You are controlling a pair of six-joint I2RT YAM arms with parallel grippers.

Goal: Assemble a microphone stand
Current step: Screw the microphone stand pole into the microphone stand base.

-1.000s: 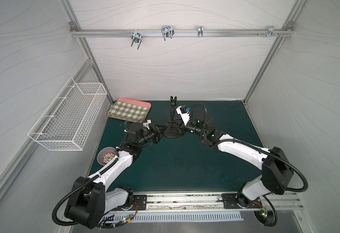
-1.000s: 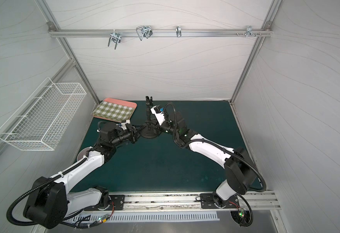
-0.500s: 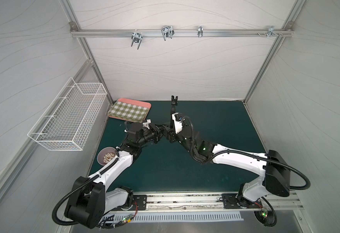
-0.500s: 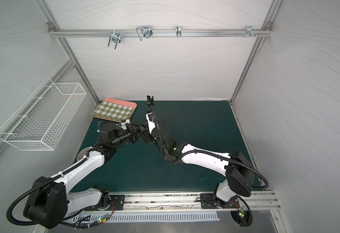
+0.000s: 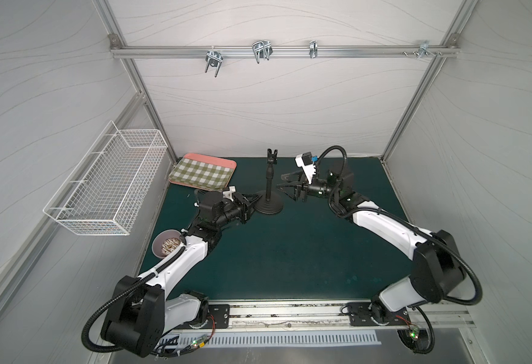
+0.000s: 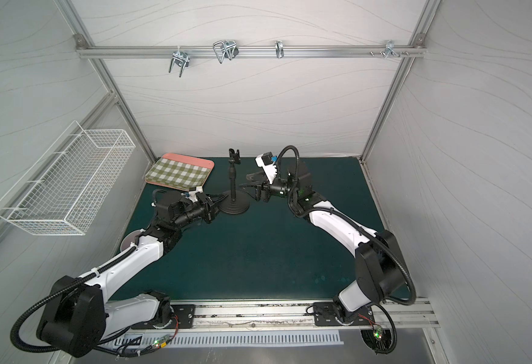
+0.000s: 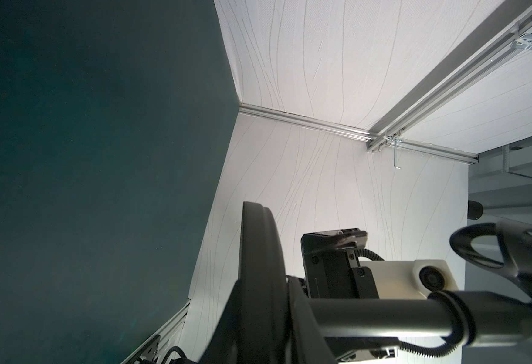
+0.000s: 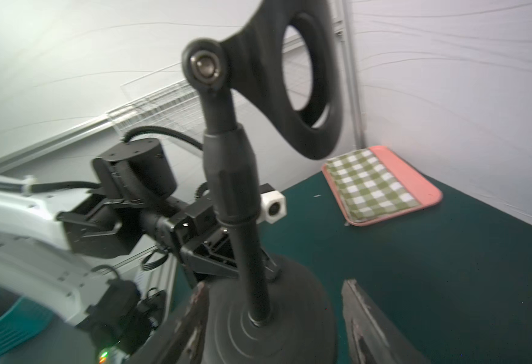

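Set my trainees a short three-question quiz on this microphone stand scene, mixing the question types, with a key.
1. True or false: the rod lies flat, separate from the disc base.
2. Which gripper is open? A) left gripper B) right gripper C) both
3. What is the left gripper clamped on?
Key: 1 false, the rod stands upright in the disc base; 2 B; 3 the disc base's rim.
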